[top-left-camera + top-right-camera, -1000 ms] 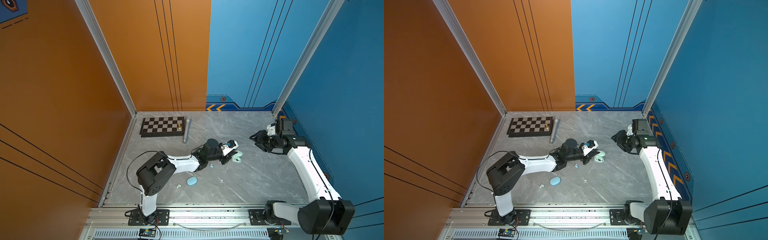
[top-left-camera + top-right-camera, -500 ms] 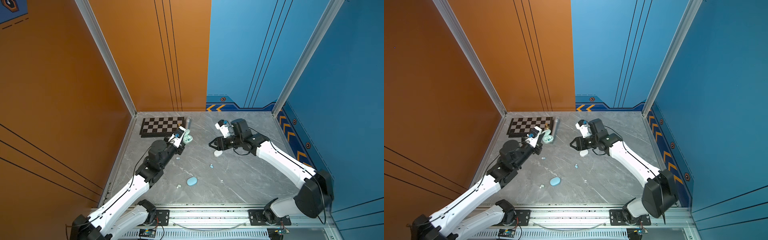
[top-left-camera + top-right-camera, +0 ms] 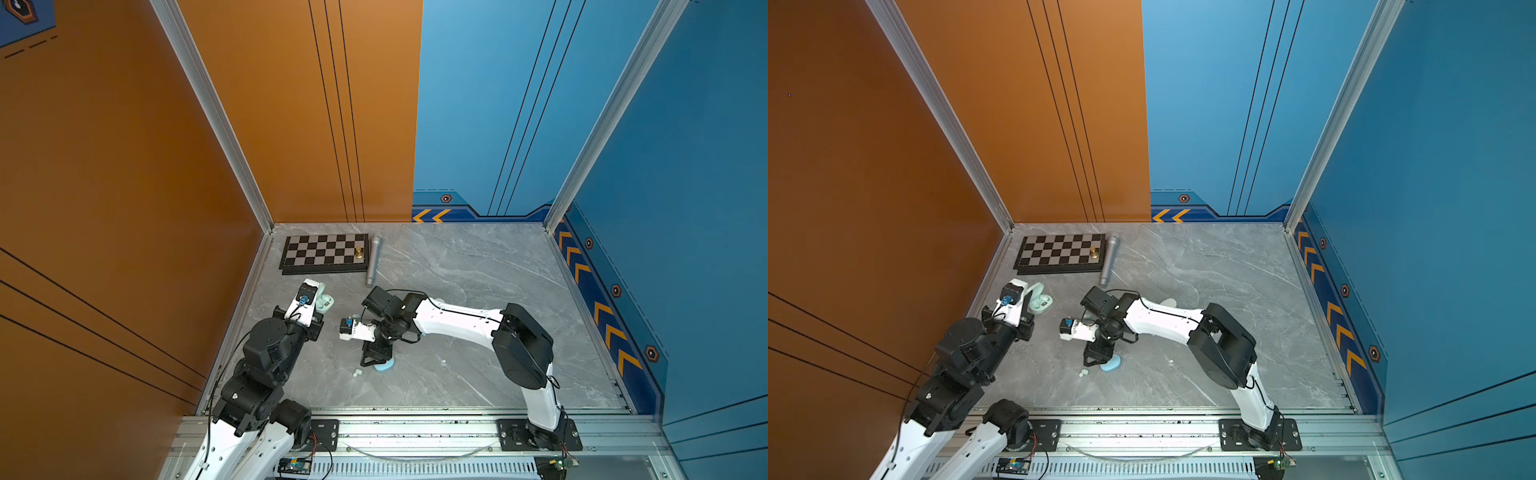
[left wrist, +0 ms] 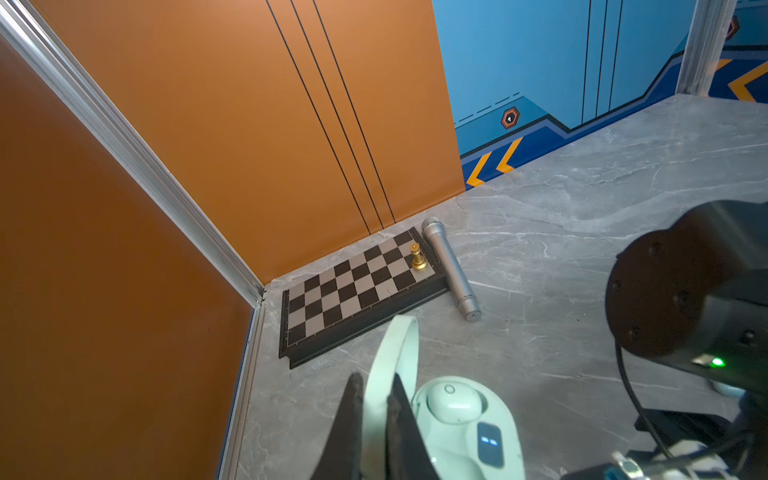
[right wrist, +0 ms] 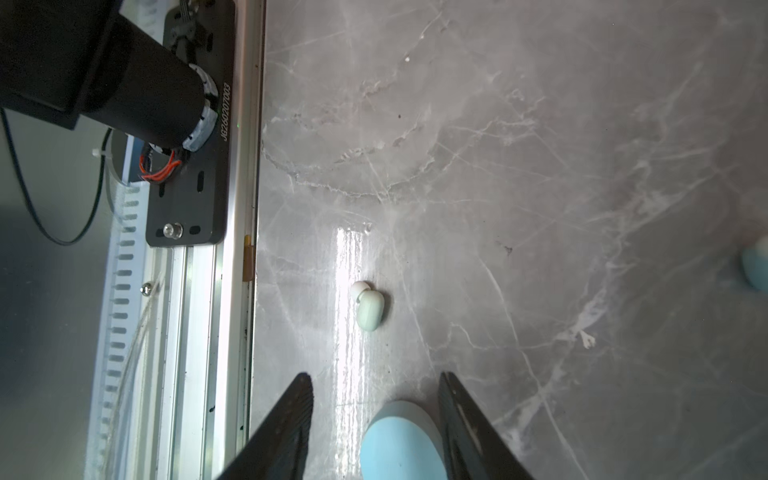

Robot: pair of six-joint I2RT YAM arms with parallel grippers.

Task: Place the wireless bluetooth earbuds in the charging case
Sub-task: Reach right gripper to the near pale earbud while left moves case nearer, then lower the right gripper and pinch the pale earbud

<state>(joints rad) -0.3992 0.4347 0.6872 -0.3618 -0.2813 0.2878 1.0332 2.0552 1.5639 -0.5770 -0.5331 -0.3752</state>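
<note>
Grey marbled desk (image 3: pixel 478 291) in both top views. Left of centre, left hand (image 3: pixel 316 298) pinched shut on the raised lid (image 3: pixel 321 286) of a pale green charging case (image 3: pixel 327 303). Lower centre, right hand (image 3: pixel 376 360) with tips either side of a light blue case (image 3: pixel 387 365); loose earbud (image 3: pixel 356 372) on the desk just left of it.

Left wrist view: left hand (image 4: pixel 375 379) clamped narrow on the upright lid (image 4: pixel 395 353); beside it the open pale green charging case (image 4: pixel 469 436), seated earbud (image 4: pixel 451 401) in its well.

Right wrist view: right hand (image 5: pixel 375 376) about half spread, gripping nothing; light blue case (image 5: pixel 399 440) between the fingers (image 5: pixel 299 411), close against one, clear of the other. Beyond the fingertips, loose earbud (image 5: pixel 369 309), pale green with a white tip, flat on the desk, apart from hand and case.
</note>
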